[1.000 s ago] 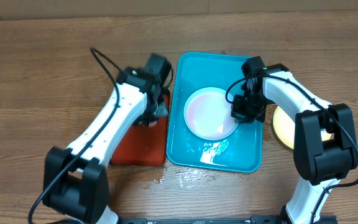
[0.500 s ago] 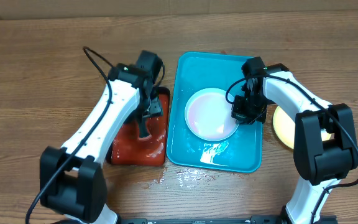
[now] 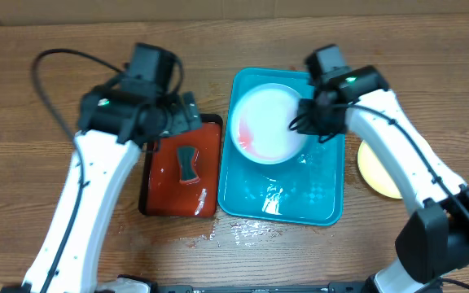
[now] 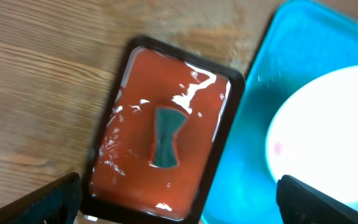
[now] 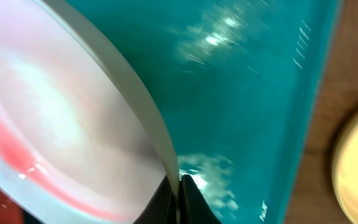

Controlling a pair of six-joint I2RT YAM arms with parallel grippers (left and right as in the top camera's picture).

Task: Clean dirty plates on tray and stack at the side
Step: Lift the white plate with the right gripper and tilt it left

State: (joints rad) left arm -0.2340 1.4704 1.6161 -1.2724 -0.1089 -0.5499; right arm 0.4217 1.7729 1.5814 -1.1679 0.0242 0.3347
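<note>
Right wrist view shows the right pincer (image 5: pixel 180 186) closed thin on the rim of a pale plate (image 5: pixel 73 124). The plate is tipped, and the red tray reflects pink near its edge. Beneath it lies the teal tray (image 5: pixel 247 93), wet and glinting. From overhead, that plate hangs over the tray's 12 o'clock end, lifted off the tray floor as far as I can judge.

At the tray's 3 o'clock, on the wooden surface (image 3: pixel 446 65), rests a yellow-rimmed plate (image 3: pixel 377 171), partly hidden by the arm; whether one or two lie there cannot be told. The left pincer (image 4: pixel 185 202) is spread wide and holds nothing — it hovers over the red tray (image 4: pixel 129 168) at the teal tray's 9 o'clock, where a dark sponge (image 4: pixel 165 137) lies alone. Spilled water (image 3: pixel 247 232) sits at the teal tray's 6 o'clock edge.

By my reading the job is partway — at least one plate is set aside. The held one is next to be carried left, toward the left pincer.
</note>
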